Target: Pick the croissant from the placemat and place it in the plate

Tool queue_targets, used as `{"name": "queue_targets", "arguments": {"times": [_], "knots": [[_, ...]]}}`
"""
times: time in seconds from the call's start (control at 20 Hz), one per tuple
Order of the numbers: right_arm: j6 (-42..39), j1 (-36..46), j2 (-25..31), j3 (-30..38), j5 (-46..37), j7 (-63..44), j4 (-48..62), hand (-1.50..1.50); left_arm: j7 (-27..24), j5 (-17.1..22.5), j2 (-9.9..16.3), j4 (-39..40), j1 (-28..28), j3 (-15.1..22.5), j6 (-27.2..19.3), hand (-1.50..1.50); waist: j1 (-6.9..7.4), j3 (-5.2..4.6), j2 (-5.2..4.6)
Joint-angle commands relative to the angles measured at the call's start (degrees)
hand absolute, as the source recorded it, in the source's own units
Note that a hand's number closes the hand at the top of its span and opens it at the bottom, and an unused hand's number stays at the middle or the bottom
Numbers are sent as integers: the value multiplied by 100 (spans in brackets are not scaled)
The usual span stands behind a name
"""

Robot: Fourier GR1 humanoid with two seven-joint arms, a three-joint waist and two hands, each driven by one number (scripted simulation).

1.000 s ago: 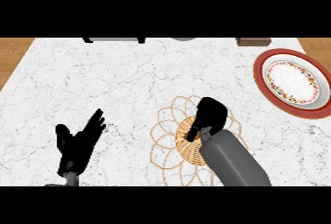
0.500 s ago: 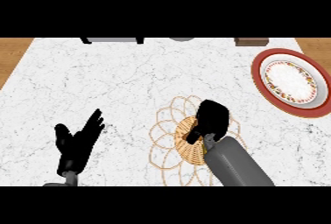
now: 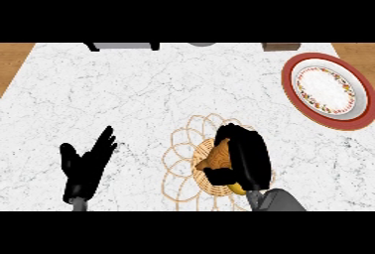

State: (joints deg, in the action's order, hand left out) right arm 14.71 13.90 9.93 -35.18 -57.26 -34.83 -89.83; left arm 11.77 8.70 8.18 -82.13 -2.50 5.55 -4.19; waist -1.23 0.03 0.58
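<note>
Since a second ago my right robot hand (image 3: 245, 156) has turned and moved up and towards the near side over the placemat (image 3: 183, 163), and its fingers have closed in: the croissant (image 3: 216, 158) now shows as a golden wedge tucked against the palm, where before I saw little of it. Fingers and thumb are curled round it, so I read this as the pinch made, with the lift already begun as far as I can judge. The croissant is held over the woven centre of the placemat, at the near middle of the worktop (image 3: 147, 89), just left of the palm that wraps it; something else, yellow, shows at the near side under the hand. Its long axis seems to run left-to-right, roughly across the line of my fingers, though much of it is hidden.

My left robot hand (image 3: 86, 166) stands at the near left, fingers spread and straight, resting and well apart from everything.

What the coming move turns on is the plate (image 3: 293, 94): it lies to the far right of the held croissant, well apart, with bare marble between. My right hand is plainly the nearer one, so the carry should go up, then away and to the right, ending over the white middle of the plate inside its red rim. I would watch that the croissant does not slip out on the left, open side of the grasp
</note>
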Motion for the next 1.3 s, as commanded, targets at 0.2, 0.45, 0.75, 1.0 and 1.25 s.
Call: {"name": "queue_targets", "arguments": {"times": [0.2,0.45,0.75,1.0,1.25], "knots": [[1060,-877,413,757,182,227,-1676,150,146,-68,-53,-401,-243,98,-71,0,84,1,-33],[1621,-1226,610,1690,1212,815,-1587,150,291,-80,-70,-122,237,23,-34,0,86,2,-60],[1886,-1174,1030,3051,3278,2292,-1127,150,186,-138,-95,-228,22,39,-39,0,121,7,-63],[1815,6,1355,4074,3623,3086,753,150,-158,-197,-156,19,33,49,68,0,192,3,-81],[2068,868,1445,4736,3991,4343,2748,150,123,-169,-223,-78,194,56,30,0,256,8,-99]]}}
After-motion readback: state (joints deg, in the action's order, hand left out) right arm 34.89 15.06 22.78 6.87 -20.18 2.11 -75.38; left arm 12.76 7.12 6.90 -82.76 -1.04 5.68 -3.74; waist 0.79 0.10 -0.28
